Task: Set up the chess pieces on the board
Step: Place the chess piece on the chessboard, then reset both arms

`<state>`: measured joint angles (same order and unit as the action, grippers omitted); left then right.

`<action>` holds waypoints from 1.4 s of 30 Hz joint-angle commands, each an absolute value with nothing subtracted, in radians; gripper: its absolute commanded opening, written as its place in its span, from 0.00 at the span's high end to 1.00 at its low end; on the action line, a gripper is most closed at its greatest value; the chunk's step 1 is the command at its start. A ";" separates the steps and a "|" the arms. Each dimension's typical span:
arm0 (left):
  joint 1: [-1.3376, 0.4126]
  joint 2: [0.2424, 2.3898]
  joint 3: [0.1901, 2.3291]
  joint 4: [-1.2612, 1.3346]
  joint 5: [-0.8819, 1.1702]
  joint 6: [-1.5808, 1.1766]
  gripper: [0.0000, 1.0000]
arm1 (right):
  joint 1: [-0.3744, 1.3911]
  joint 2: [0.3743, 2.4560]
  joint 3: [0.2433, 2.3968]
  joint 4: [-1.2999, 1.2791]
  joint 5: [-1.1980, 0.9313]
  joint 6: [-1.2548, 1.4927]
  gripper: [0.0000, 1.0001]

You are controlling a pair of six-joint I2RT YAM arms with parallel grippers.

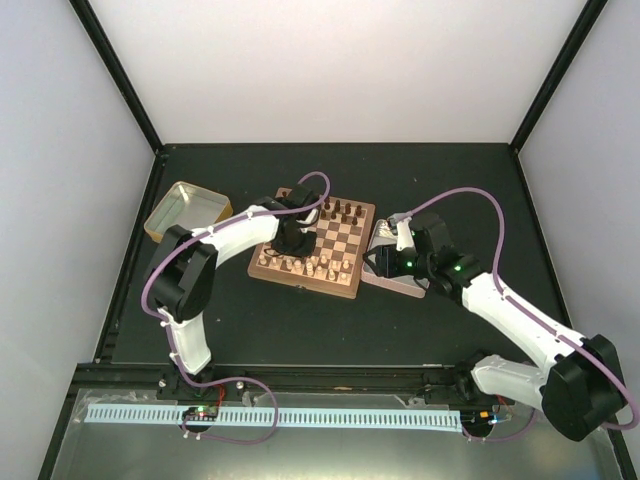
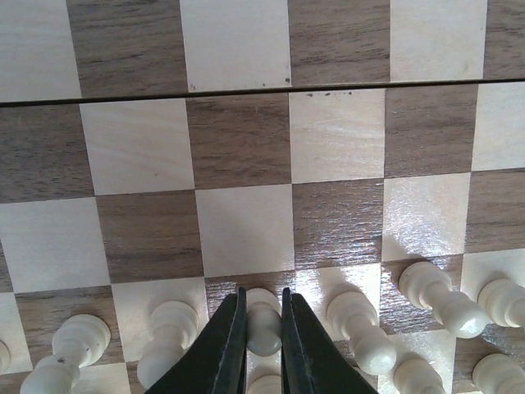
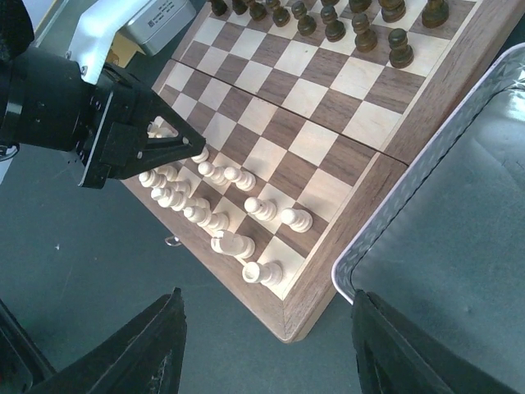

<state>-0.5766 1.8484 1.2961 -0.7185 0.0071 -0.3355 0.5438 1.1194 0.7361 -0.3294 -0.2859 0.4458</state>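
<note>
Directly above the near rows of a square wooden chessboard with light and dark brown checks and a reddish-brown frame, the left gripper pinches a small light tan wooden pawn between its two dark fingers. Whether the pawn's base touches the board cannot be told, as the fingers hide it. Other light tan wooden chessmen stand crowded in two uneven rows along that same near edge, several just beside the held piece. Dark brown chessmen line the far edge, and the middle ranks between the two sets are bare. The right gripper, its jaws spread wide and holding nothing, hangs above the board's near right corner, over the dark tabletop. A shallow rectangular metal tin lies just beside the board's right side, under the right arm. A second shallow metal tin sits well apart, off the board's far left corner.
</note>
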 commanded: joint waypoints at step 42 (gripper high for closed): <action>-0.568 0.796 1.005 -0.510 -0.140 -0.208 0.14 | 0.546 0.553 0.847 -0.667 0.418 0.516 0.03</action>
